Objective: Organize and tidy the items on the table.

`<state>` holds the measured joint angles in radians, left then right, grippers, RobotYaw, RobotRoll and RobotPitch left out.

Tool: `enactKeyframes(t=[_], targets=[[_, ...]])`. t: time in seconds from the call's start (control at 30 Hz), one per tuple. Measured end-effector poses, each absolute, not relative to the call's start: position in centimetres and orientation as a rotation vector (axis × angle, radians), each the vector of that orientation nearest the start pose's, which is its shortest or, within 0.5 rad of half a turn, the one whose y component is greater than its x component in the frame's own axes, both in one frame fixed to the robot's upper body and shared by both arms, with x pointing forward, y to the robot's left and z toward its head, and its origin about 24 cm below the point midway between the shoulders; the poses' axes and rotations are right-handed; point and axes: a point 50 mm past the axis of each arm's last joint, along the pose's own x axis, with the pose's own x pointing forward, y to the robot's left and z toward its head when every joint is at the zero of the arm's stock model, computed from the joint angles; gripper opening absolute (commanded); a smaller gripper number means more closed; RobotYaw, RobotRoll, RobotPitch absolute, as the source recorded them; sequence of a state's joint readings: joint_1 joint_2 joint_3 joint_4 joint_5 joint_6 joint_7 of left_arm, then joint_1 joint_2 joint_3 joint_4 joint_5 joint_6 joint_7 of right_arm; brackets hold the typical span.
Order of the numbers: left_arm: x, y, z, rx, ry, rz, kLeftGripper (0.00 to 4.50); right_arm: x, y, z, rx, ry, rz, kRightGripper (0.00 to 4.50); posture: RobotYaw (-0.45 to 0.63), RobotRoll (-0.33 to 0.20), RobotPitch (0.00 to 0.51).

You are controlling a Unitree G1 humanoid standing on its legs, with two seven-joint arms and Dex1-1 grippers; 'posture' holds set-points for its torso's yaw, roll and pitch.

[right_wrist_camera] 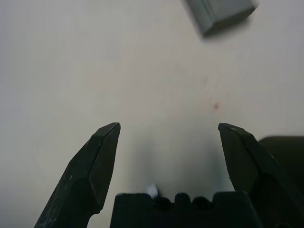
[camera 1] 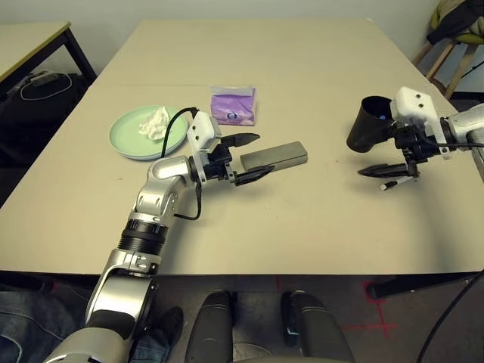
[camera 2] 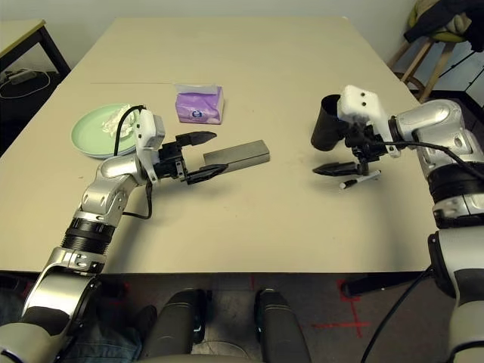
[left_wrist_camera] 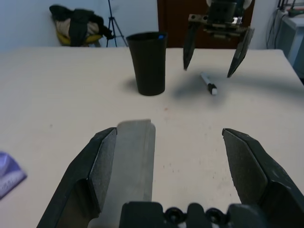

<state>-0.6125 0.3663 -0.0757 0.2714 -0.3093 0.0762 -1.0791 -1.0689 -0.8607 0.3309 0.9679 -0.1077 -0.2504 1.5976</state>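
- One plate (camera 1: pixel 128 138), round, pale green and smooth, sits at left centre of the head view on the table (camera 1: pixel 265 219), a wide matte beige top.
- One tissue (camera 1: pixel 156 122), white and crumpled, lies on the plate's right part.
- One tissue pack (camera 1: pixel 233 104), purple, soft and squarish, lies upper centre, just right of the plate.
- One left gripper (camera 1: pixel 251 157), centre-left, has two black tapered fingers spread wide, empty, straddling the near end of the case.
- One case (camera 1: pixel 274 156), grey-beige, oblong and flat-sided, lies at centre.
- One cup (camera 1: pixel 370 123), black, smooth and tapering, stands at right, its rim beside the right wrist.
- One right gripper (camera 1: pixel 389 170), at right, has its fingers wide apart, empty, just above the pen.
- One pen (camera 1: pixel 398 182), thin, white with a black cap, lies just right of the cup.
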Motion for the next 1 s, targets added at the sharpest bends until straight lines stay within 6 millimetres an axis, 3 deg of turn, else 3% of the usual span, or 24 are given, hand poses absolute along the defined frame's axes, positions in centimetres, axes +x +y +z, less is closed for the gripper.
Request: enactKeyframes(t=[0.23,0.47,1.0], targets=[[32.2,13.4,15.1,0.204,-0.162,-1.180,4.50,34.7,-27.4,19.6,-1.135,0.612,1.266,4.45,0.23,0.000,0.178],[31.8,13.4,15.1,0.203,-0.159,-1.176,4.50,34.4,-27.9,18.6,-1.188,0.615,1.283,4.45,0.22,0.000,0.185],[31.7,13.5,15.1,0.208,-0.161,-1.172,4.50,33.3,-30.1,18.6,-1.317,0.752,1.291,4.45,0.22,0.000,0.195]])
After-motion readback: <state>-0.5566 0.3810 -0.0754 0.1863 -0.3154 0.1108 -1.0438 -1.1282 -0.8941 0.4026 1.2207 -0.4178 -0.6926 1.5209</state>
